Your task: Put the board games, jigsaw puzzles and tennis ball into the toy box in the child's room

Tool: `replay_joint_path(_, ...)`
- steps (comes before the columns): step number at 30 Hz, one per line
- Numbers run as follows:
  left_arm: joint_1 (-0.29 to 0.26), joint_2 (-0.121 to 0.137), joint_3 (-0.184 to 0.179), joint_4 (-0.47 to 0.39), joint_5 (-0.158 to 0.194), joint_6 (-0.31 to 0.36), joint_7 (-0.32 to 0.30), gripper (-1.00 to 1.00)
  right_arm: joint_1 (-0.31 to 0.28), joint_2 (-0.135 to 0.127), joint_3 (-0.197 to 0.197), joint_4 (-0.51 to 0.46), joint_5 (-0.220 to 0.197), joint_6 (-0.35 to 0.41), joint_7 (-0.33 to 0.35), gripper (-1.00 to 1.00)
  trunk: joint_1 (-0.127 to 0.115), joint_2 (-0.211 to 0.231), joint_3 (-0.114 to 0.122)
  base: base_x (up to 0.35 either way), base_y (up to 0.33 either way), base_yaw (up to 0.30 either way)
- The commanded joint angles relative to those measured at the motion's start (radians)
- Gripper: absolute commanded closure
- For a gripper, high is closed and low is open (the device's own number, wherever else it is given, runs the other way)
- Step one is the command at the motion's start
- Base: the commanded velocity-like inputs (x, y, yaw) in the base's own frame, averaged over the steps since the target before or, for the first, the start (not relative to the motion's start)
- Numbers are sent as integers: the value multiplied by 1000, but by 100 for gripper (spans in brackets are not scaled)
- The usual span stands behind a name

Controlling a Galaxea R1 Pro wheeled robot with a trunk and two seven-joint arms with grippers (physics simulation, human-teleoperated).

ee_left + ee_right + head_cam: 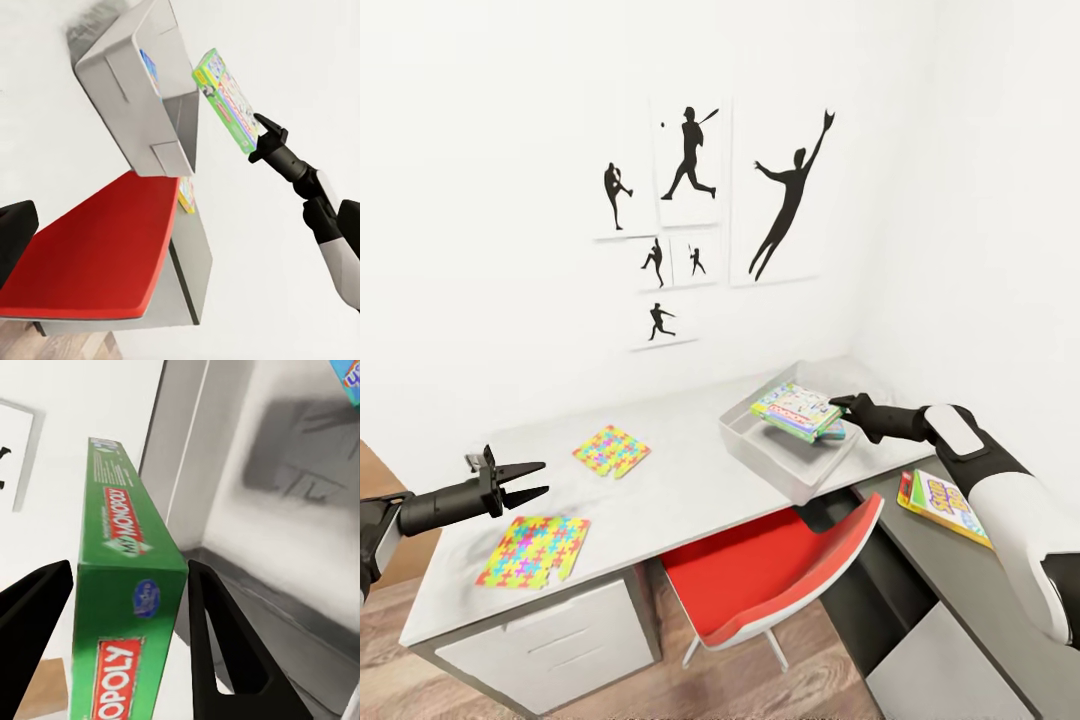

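Head view: the table [690, 470] runs along the white wall, and the toy box [760, 445] sits at its right end, near the corner. The right gripper [840, 405] reaches to the far right side of the box and grasps the green-edged board game [797, 408] by its edge, holding it flat just above the tray. Under it, inside the box, a blue-edged board game [836, 432] peeks out. A third, yellow-red board game [943, 505] lies on the lower grey side cabinet [960, 570] to the right, beside the robot's white forearm. Two jigsaw puzzles lie on the left half of the table: the far jigsaw puzzle [612, 450] towards the wall and the near jigsaw puzzle [533, 550] close to the front edge. The left gripper [535, 480] hovers between them, above the tabletop, its fingers spread apart and holding nothing. A red chair [770, 570] is tucked under the table.

Left wrist view: the grey toy box [142, 105], the red chair seat [97, 247] and the right gripper [259, 139] clasping the green-edged game [225, 97] appear.

Right wrist view: the two black fingers [217, 645] flank the green Monopoly box [127, 592], pressed on both sides, with the tray's grey inner wall [285, 532] just beyond.
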Motion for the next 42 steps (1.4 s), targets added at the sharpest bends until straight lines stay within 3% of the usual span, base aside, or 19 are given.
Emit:
replay_joint_path(1,-1,0,0,0,-2,11,-5,-100,-2,-1,5,0,4,1,7,100,1,-2,-4,0,0,0)
replay_joint_path(36,-1,3,0,-74,0,60,-5,-100,-22,-1,1,-66,4,0,5,100,1,-2,-62,0,0,0)
replay_joint_path(39,-1,6,0,-75,17,62,-5,-100,-22,0,1,-66,4,-1,5,100,1,-2,-67,0,0,0)
replay_joint_path(42,-1,10,-1,-75,67,69,-5,-100,-22,0,1,-85,4,0,2,100,1,-2,-71,0,0,0)
